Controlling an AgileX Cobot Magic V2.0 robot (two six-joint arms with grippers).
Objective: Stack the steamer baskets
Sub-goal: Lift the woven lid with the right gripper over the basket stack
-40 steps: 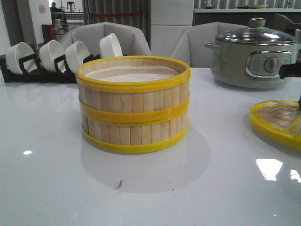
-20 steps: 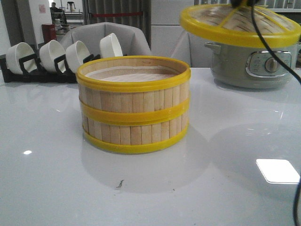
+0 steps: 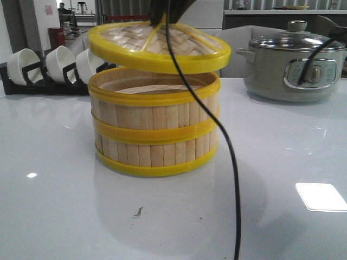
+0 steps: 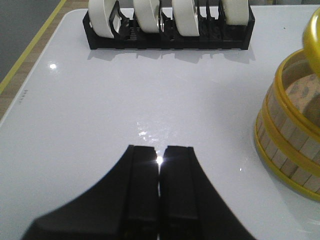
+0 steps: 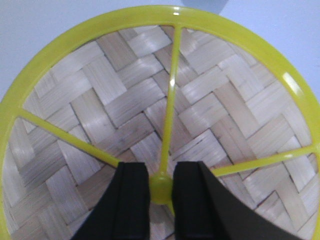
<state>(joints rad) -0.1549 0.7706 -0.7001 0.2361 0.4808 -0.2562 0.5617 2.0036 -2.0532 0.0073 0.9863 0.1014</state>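
Two steamer baskets (image 3: 154,127) stand stacked one on the other near the middle of the white table (image 3: 282,162), each a ring of pale upright bamboo slats with yellow bands at its rims; inside the upper one a whitish liner (image 3: 146,88) shows, and nothing else can be seen in it. Just above the stack hangs a round lid (image 3: 158,46) — woven bamboo in a yellow rim with yellow spokes meeting at a central knob (image 5: 161,187) — slightly tilted and not resting on the top basket, a gap showing between them. The right gripper (image 5: 161,192) reaches down from above with its two black fingers (image 5: 132,200) pinched on that knob, and a black cable (image 3: 230,162) trails down in front of the baskets. The left gripper (image 4: 159,192) hangs over bare table beside the stack, its jaws pressed together on nothing. At the table's far edge a black rack (image 3: 32,76) holds white bowls (image 3: 58,62) on edge — to the right stands a grey-green electric pot (image 3: 293,67) under a glass lid.
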